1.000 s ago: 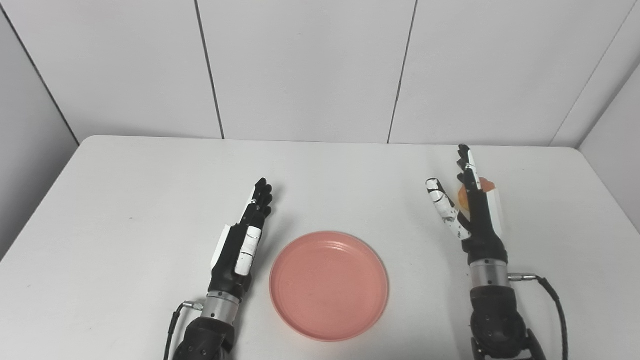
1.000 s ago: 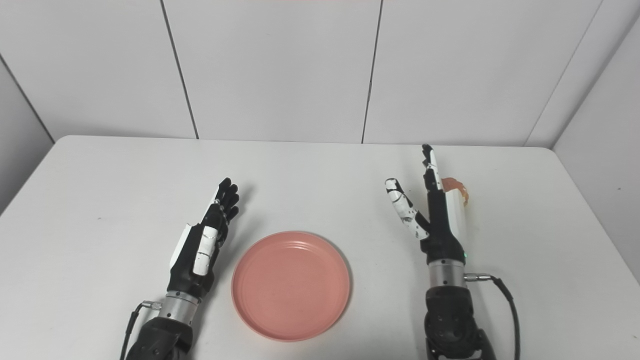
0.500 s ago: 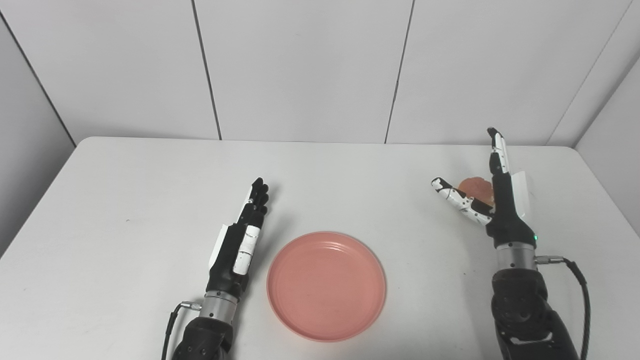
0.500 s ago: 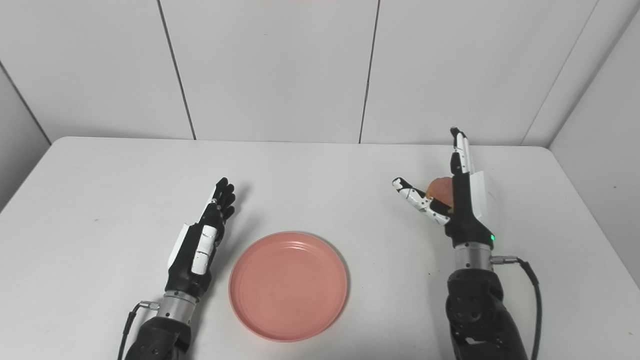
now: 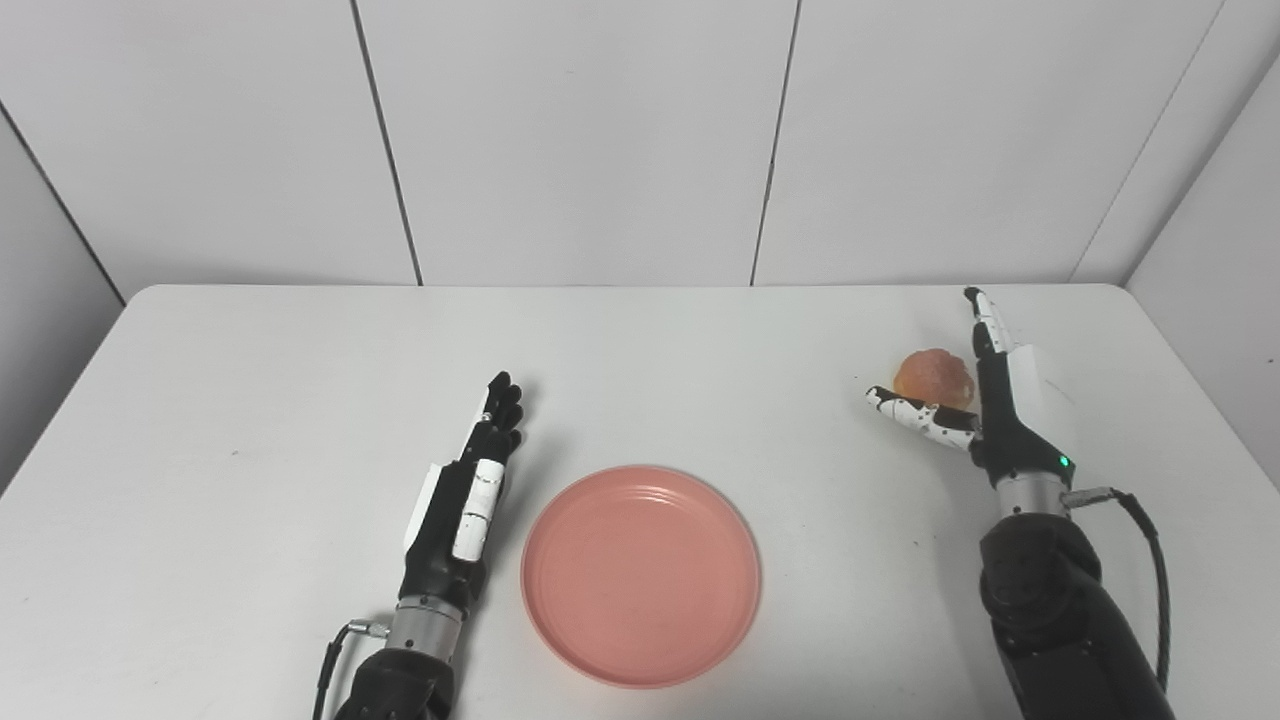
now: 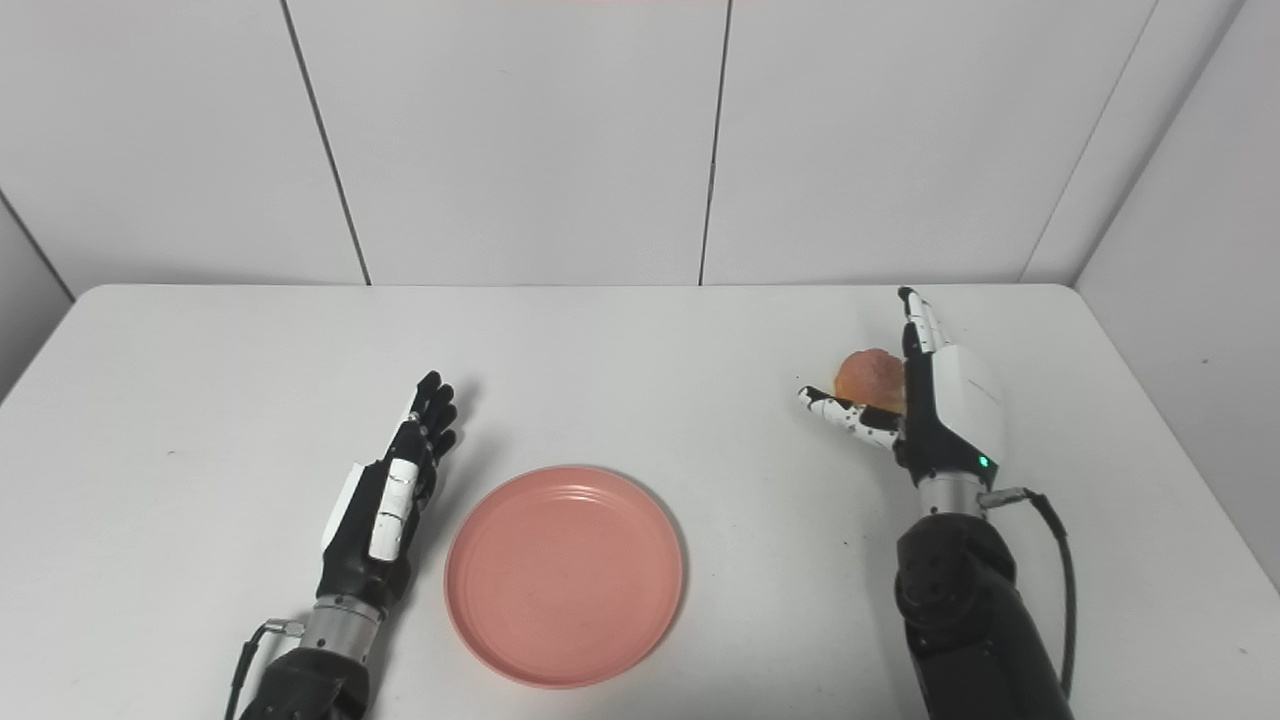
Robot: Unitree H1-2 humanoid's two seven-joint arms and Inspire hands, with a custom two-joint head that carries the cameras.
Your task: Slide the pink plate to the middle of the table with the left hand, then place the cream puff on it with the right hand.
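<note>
Plate [image 5: 640, 575], pink, lies on the white table [image 5: 250, 400] just right of the left hand [image 5: 462, 500], which stands edge-up with fingers straight and together, holding nothing. The right hand [image 5: 1000, 410] stands edge-up, fingers spread from the thumb, grasping nothing; the cream puff [image 5: 933, 377] sits on the table in that gap, just left of its palm.
</note>
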